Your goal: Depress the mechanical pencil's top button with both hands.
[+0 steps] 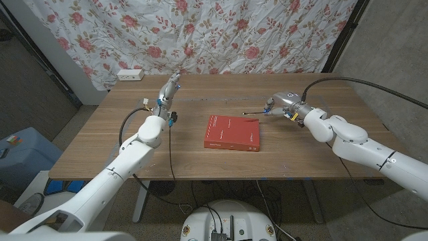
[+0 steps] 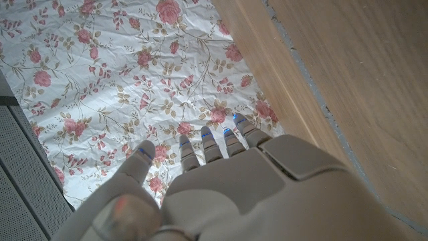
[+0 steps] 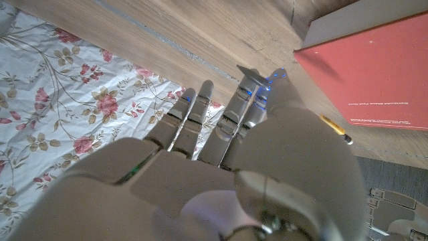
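Observation:
The mechanical pencil (image 1: 255, 112) is a thin dark stick jutting from my right hand (image 1: 282, 104) towards the table's middle, just above the wood. In the right wrist view a short orange length with a dark tip (image 3: 336, 129) pokes out beside the thumb, so my right hand (image 3: 221, 174) seems to pinch the pencil while its other fingers reach out straight. My left hand (image 1: 170, 89) is raised over the far left part of the table, well apart from the pencil. Its fingers (image 2: 210, 144) are spread and hold nothing.
A red book (image 1: 232, 132) lies in the middle of the wooden table (image 1: 301, 150), just nearer than the pencil. A white power strip (image 1: 130, 75) sits at the far left corner. A floral curtain (image 1: 221, 33) hangs behind the table.

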Robot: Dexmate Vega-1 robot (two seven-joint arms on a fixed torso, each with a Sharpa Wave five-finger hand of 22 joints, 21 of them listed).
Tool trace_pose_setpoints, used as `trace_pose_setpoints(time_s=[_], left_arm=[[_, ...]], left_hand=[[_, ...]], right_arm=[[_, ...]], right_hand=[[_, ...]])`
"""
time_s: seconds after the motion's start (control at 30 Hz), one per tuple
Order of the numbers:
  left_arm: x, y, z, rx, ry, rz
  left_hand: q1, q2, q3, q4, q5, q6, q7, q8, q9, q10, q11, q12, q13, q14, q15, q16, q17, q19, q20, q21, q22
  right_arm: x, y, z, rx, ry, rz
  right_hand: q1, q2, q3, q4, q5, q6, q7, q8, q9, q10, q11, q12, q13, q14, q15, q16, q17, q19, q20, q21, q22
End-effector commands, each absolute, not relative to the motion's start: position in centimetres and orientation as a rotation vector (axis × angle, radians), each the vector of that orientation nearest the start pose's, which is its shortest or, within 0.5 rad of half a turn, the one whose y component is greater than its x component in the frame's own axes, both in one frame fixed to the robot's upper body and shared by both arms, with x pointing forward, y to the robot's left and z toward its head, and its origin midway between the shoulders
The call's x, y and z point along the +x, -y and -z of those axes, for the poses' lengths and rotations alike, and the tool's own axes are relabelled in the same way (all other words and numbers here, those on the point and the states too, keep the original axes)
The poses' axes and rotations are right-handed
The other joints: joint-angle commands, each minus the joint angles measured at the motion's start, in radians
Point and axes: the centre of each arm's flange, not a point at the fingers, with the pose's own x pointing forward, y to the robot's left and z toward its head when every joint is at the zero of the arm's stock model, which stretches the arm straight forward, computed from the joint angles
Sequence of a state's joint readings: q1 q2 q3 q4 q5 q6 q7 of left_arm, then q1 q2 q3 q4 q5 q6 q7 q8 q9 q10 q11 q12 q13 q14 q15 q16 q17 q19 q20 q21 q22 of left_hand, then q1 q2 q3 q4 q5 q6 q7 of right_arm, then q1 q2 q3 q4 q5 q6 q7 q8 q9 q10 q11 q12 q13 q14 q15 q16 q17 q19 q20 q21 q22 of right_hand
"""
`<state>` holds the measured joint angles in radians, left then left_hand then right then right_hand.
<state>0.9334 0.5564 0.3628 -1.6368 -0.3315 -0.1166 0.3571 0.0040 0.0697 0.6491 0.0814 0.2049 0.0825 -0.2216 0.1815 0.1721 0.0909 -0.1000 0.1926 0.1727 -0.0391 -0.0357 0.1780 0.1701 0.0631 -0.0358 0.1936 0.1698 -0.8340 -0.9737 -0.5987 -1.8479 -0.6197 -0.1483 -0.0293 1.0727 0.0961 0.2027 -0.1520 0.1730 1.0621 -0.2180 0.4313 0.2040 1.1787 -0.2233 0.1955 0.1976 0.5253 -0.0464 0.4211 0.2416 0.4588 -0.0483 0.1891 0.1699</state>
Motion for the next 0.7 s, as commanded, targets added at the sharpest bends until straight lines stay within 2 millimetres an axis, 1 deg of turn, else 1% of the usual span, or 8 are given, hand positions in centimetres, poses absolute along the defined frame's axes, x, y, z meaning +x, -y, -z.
trace_pose_setpoints(time_s=[0.03,0.2,0.57,0.7], left_arm=[[60.6,-26.9,0.5,0.122,0.664,-0.058],[60.7,-27.1,0.8,0.126,0.648,-0.062],[61.2,-27.3,1.6,0.074,0.646,-0.052],[61.4,-27.2,2.1,0.060,0.638,-0.046]], left_hand=[[-0.007,0.063,0.000,0.007,-0.001,0.005,-0.001,0.001,0.000,0.004,-0.005,0.003,0.002,0.004,-0.060,0.003,0.003,0.011,-0.011,0.005,0.004],[-0.007,0.063,-0.001,0.011,-0.001,0.007,-0.001,0.001,0.000,0.006,-0.003,0.003,0.002,0.007,-0.061,0.004,0.003,0.013,-0.010,0.006,0.004],[-0.006,0.062,-0.002,0.016,0.000,0.010,-0.001,0.001,0.000,0.004,-0.003,0.002,0.002,0.008,-0.064,0.003,0.003,0.018,-0.010,0.006,0.004],[-0.005,0.062,-0.002,0.018,0.000,0.010,-0.001,0.000,0.000,0.003,-0.003,0.001,0.002,0.009,-0.071,0.002,0.002,0.022,-0.014,0.007,0.004]], right_arm=[[57.6,24.2,0.7,-1.674,0.649,0.013],[57.7,23.9,1.2,-1.681,0.655,0.011],[57.8,23.4,1.8,-1.712,0.649,0.018],[57.9,23.4,2.1,-1.716,0.643,0.017]], right_hand=[[0.000,0.001,-0.006,-0.001,0.003,0.005,-0.002,0.009,0.002,-0.003,0.003,0.001,0.006,0.003,-0.156,0.003,0.000,0.009,-0.056,0.010,0.001],[0.000,0.001,-0.006,-0.001,0.003,0.006,-0.002,0.009,0.002,-0.003,0.003,0.001,0.006,0.004,-0.157,0.003,0.000,0.010,-0.055,0.010,0.002],[-0.002,0.001,-0.007,0.000,0.003,0.005,-0.002,0.009,0.002,-0.004,0.003,0.001,0.005,0.005,-0.156,0.002,-0.001,0.011,-0.054,0.010,0.002],[-0.003,0.001,-0.007,0.001,0.002,0.005,-0.003,0.009,0.002,-0.005,0.003,0.001,0.005,0.006,-0.155,0.001,-0.002,0.013,-0.054,0.011,0.002]])
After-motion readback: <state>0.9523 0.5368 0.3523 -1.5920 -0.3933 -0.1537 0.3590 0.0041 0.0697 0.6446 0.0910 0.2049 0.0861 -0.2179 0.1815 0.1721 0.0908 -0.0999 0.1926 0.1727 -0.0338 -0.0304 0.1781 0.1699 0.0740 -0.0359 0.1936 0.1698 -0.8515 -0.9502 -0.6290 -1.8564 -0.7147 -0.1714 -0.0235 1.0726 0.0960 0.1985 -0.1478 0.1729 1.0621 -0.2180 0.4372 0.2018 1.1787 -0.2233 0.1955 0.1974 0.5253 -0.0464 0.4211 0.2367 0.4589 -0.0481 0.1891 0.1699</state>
